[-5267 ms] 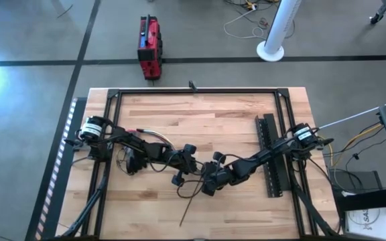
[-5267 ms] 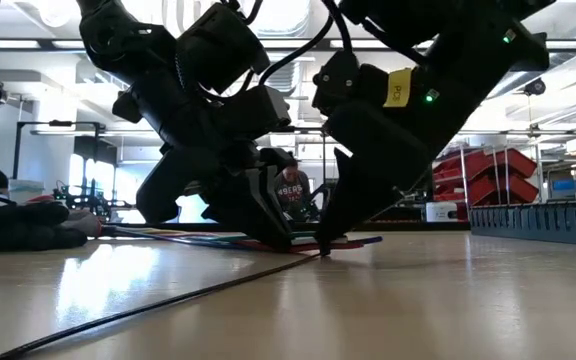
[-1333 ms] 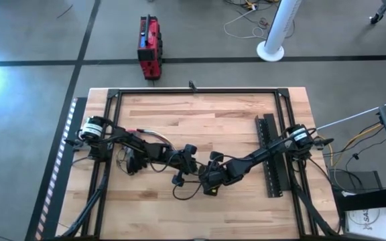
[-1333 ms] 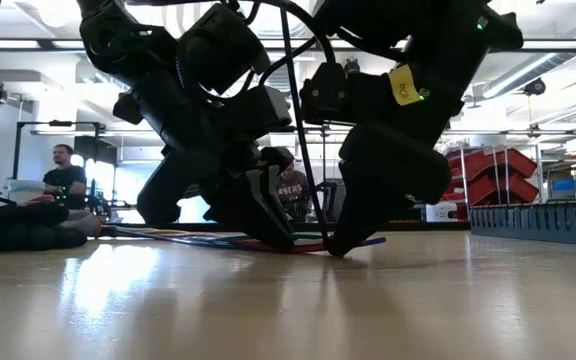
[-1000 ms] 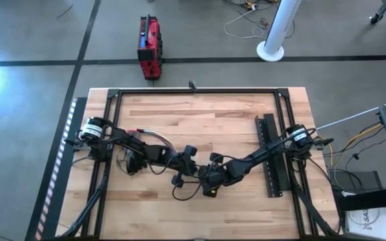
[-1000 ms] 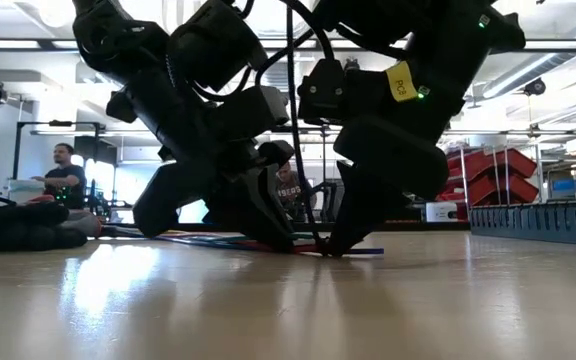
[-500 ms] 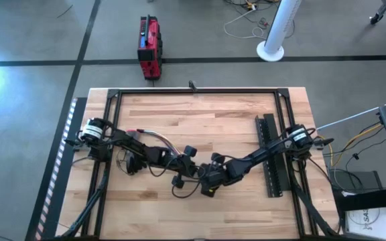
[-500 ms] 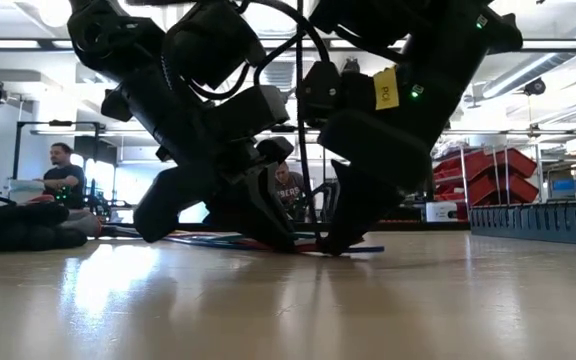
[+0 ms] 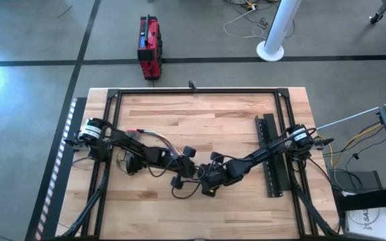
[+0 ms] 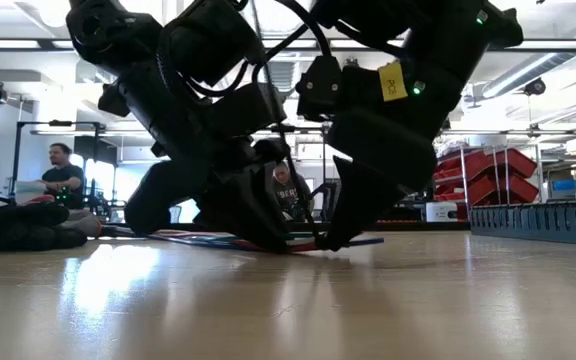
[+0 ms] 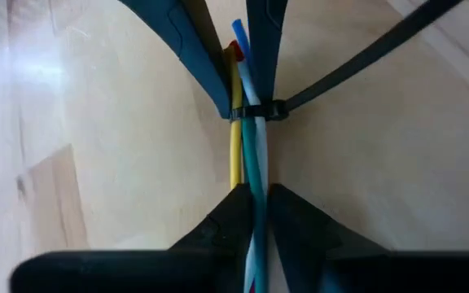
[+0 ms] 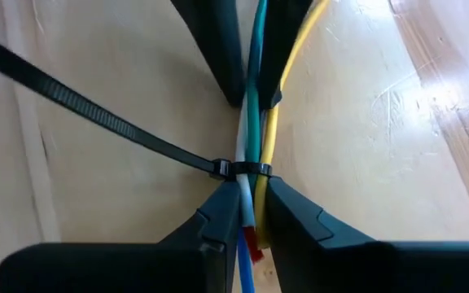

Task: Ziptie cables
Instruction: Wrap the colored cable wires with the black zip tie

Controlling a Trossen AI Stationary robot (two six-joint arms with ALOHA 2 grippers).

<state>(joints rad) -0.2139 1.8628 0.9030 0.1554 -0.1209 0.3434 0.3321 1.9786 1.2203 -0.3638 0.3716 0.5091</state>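
A: Fingers first. L gripper [image 11: 255, 213]?

B: Closed down on the cables [image 11: 247, 142], wires pinched between its two fingers [image 11: 228, 218] at bottom centre of the L wrist frame. R gripper [image 12: 249, 213] is also clamped on the same bundle, bottom centre of its own frame. Each wrist cam shows the other arm's fingers gripping at top centre, so the two face each other along the bundle.

A: And the ziptie?

B: The ziptie [image 12: 96, 118] is looped round the wires between the two grips, its head just above the R fingers in the R wrist frame. The free tail runs off to the upper left there; in the L wrist frame it goes upper right.

A: Long axis?

B: The bundle runs straight from one gripper to the other; the tail leaves it at a slant, nearly crosswise. I'd say the R gripper is nearer the head, almost touching it.

A: On the desk [image 9: 246, 120]?

B: Lower centre of the high frame, both grippers meeting there. In the low frame the wires lie flat on the desk.

A: Next?

B: Prob pulling the tail away from the bundle to cinch; one grip must let go first.
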